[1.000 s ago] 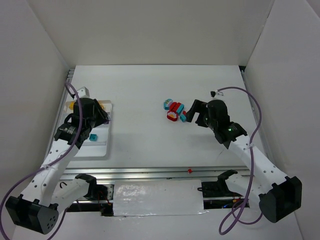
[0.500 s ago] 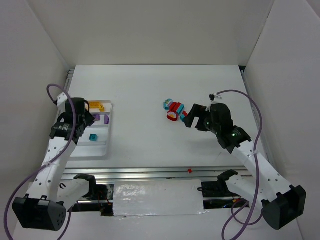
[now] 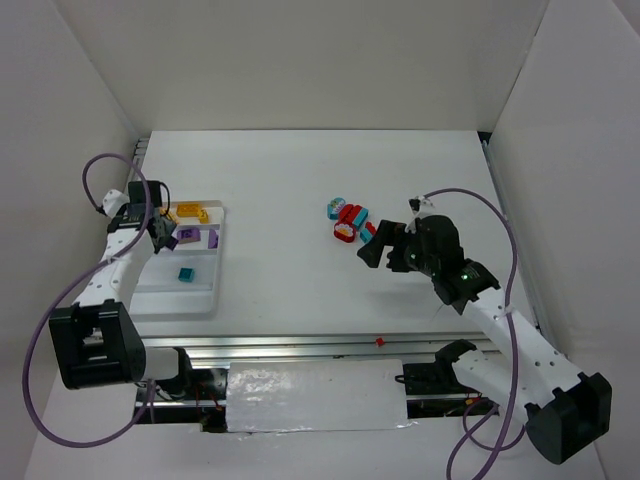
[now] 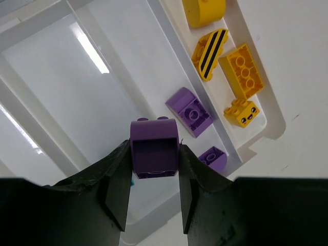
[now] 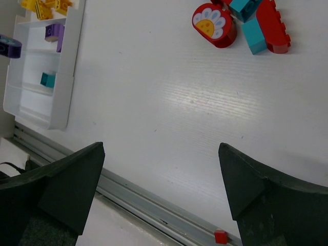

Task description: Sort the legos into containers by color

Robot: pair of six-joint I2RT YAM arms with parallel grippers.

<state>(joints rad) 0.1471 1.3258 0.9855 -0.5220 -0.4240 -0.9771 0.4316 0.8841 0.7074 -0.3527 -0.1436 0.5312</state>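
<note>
purple brick (image 4: 154, 151), rounded, 2 studs showing

1. The left arm (image 3: 108, 280) rises from its base at the near left edge and reaches toward the far left, its wrist turned to the right.
2. The left gripper (image 4: 154, 154) points downward, its jaws drawn close and clamped on the two sides of a purple brick (image 4: 154, 143).
3. The right arm (image 3: 500, 315) stretches from the near right corner toward the middle, leaning left.
4. The right gripper (image 5: 161, 154) is held well above the table with its jaws spread wide, nothing between them.
</note>
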